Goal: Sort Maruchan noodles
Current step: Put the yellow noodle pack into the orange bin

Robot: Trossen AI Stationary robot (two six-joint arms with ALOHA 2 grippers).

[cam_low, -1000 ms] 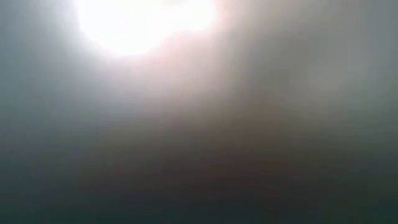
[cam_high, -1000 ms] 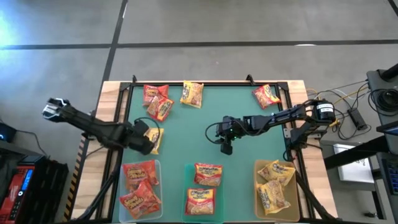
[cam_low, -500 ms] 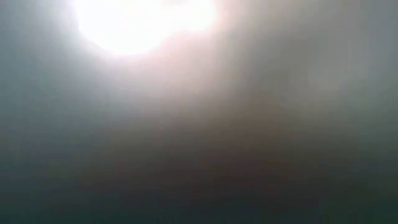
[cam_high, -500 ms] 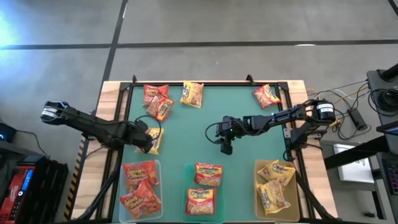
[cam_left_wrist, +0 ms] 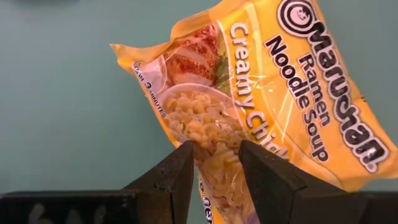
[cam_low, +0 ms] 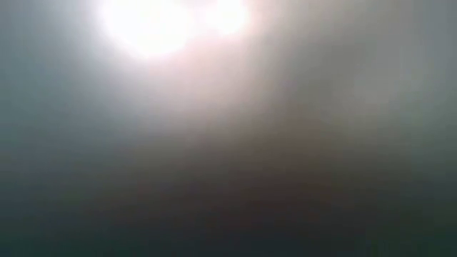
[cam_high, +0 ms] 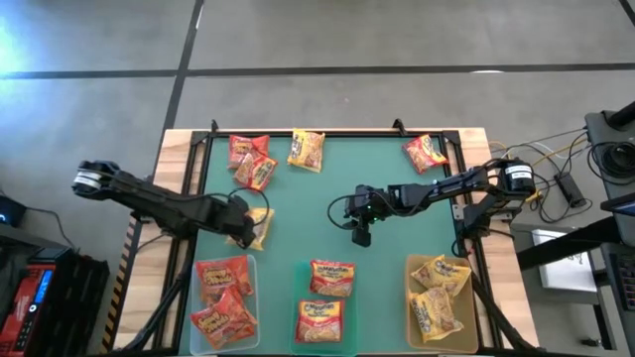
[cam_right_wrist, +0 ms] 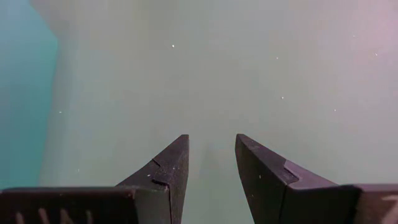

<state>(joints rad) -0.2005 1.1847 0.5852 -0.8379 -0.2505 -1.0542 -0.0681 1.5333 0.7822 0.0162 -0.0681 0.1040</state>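
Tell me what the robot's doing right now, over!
Left gripper shut on yellow crinkly plastic ramen packet, over left side of green mat. Right gripper empty, fingers apart, mid-table. Nothing blocking. Over.

Two dark jointed arms — black wedge-shaped fingers (cam_right_wrist: 171, 165), a silver-white joint cap near each base.

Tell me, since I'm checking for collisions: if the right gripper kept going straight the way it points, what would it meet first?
Probably just the bare green mat. The right gripper holds nothing, and its wrist view shows no packet ahead. How far off the mat is can't be judged.
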